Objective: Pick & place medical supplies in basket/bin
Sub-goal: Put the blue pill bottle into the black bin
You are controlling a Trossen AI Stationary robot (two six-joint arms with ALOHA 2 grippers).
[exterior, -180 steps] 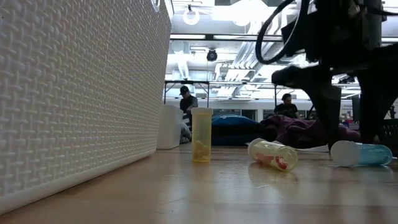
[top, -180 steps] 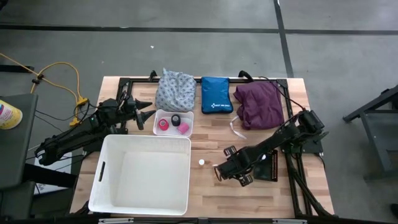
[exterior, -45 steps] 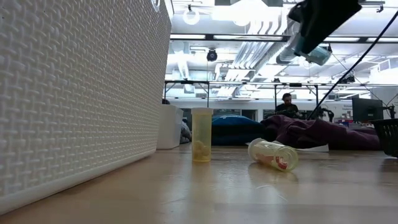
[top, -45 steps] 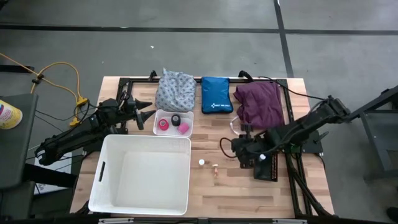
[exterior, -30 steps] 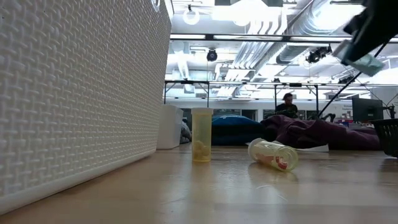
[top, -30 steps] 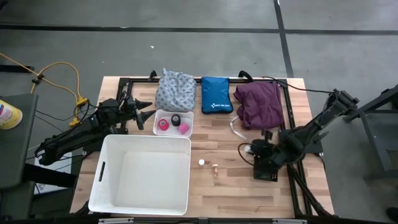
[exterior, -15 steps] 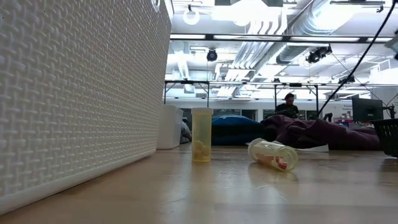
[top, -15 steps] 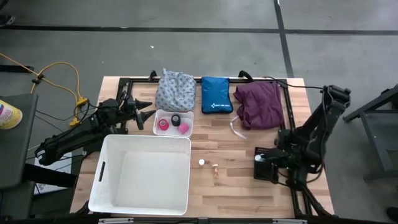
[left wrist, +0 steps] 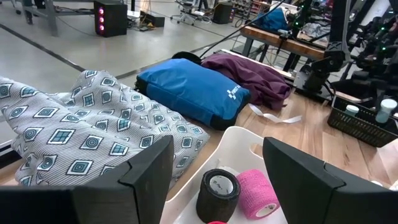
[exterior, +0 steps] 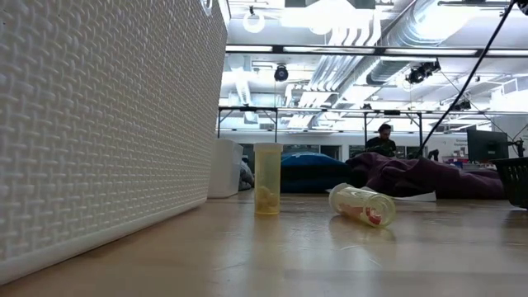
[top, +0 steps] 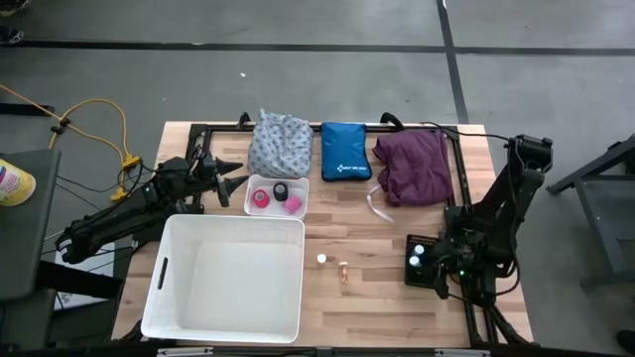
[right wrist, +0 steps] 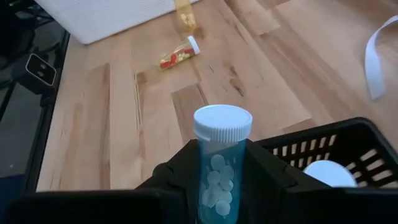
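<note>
My right gripper [right wrist: 222, 180] is clamped on a blue translucent vial with a white cap [right wrist: 221, 155], fingers pressed to its sides, pills visible inside. It hangs just over the small black mesh basket [top: 425, 263] at about four o'clock on the table [top: 387, 297], where one white cap [right wrist: 328, 173] already shows inside. I judge I am at the drop: carrying this vial in to place it. The next move calls for lowering until the vial clears the rim, then parting the fingers without tipping it onto the other.

Outward from there, a yellow upright vial [exterior: 267, 178] and a clear vial lying on its side [exterior: 362, 205] wait near the table's middle, beside the large white woven bin [top: 226, 278]. The purple cloth [top: 414, 164], blue zip pouch [top: 345, 151] and grey-white patterned cloth [top: 279, 143] lie along twelve o'clock.

My left gripper [left wrist: 217, 180] waits at nine o'clock, fingers apart and empty, above the small white tray [left wrist: 236, 146] with the black tape roll [left wrist: 218, 189] and pink tape roll [left wrist: 255, 193].
</note>
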